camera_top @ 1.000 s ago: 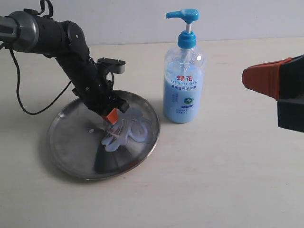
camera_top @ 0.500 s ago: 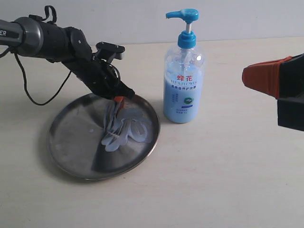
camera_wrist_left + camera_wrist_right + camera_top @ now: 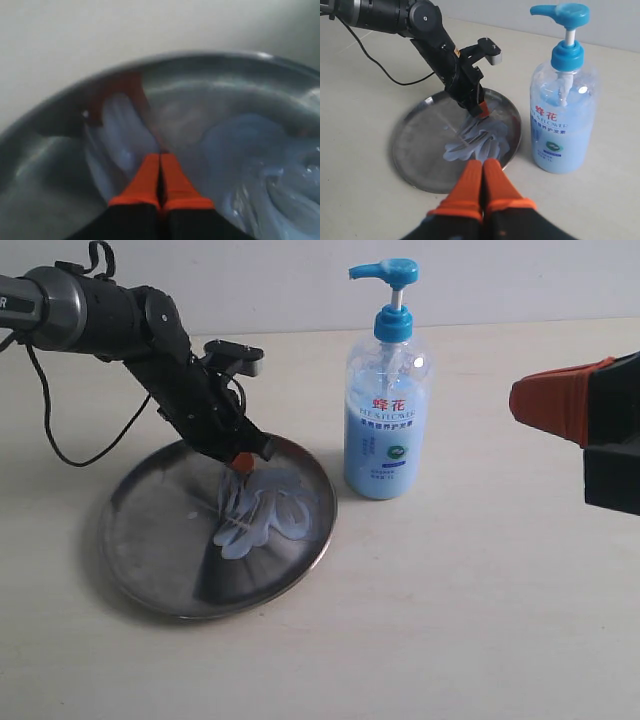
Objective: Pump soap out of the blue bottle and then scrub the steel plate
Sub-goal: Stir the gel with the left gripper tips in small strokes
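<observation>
The steel plate (image 3: 150,550) lies on the table at the left, with pale blue soap (image 3: 270,512) smeared in squiggles over its right half. My left gripper (image 3: 241,464) is shut with nothing held, its orange tips down in the soap near the plate's far right part. In the left wrist view the shut tips (image 3: 160,156) touch the smeared soap (image 3: 250,150). The blue bottle (image 3: 387,420) stands upright just right of the plate. My right gripper (image 3: 515,402) is shut and empty, held above the table at the right, apart from the bottle (image 3: 564,115).
A black cable (image 3: 60,455) hangs in a loop from the left arm (image 3: 95,315) and runs back up to its wrist. A pale wall (image 3: 300,280) runs along the table's far edge. The right wrist view shows the plate (image 3: 415,150) and the left arm (image 3: 427,30).
My left gripper swept from the soap's middle toward the plate's far rim, then came partly back down into the soap. The smear has spread. The right gripper has not moved.
</observation>
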Robot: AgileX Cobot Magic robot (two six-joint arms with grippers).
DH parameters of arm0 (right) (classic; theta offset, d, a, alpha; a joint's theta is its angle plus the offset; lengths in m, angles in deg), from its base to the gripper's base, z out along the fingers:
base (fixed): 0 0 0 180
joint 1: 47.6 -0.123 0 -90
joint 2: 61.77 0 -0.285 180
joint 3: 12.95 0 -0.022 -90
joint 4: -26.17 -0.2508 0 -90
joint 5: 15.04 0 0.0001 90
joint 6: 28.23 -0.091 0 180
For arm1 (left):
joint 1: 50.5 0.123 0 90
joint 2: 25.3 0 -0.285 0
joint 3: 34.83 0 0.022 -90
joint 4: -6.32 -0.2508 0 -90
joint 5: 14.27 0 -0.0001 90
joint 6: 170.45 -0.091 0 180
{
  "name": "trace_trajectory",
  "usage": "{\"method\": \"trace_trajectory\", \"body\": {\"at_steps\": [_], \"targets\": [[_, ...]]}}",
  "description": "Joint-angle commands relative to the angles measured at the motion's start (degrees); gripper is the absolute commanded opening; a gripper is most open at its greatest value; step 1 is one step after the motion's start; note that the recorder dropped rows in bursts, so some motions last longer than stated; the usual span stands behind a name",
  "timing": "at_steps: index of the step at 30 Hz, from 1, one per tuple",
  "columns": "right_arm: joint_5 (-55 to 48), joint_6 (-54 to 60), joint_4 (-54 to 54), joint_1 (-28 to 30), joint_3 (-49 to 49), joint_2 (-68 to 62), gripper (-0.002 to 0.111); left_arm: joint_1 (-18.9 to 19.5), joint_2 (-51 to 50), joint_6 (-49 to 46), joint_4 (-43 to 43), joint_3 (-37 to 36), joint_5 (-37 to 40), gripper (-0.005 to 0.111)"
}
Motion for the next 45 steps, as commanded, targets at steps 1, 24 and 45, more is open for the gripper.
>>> {"method": "trace_trajectory", "body": {"at_steps": [1, 24, 45], "targets": [[0.2, 0.3, -0.1, 0.3, 0.2, 0.1, 0.000, -0.1, -0.9, 2.0, -2.9, -1.1, 10.8, 0.000], [-0.5, 0.3, -1.6, 0.3, 0.2, 0.1, 0.000, -0.1, 3.9, 5.9, -5.1, -3.0, 0.4, 0.000], [0.4, 0.3, -1.7, 0.3, 0.2, 0.1, 0.000, -0.1, -0.5, 3.7, -5.2, -3.0, -7.6, 0.000]]}}
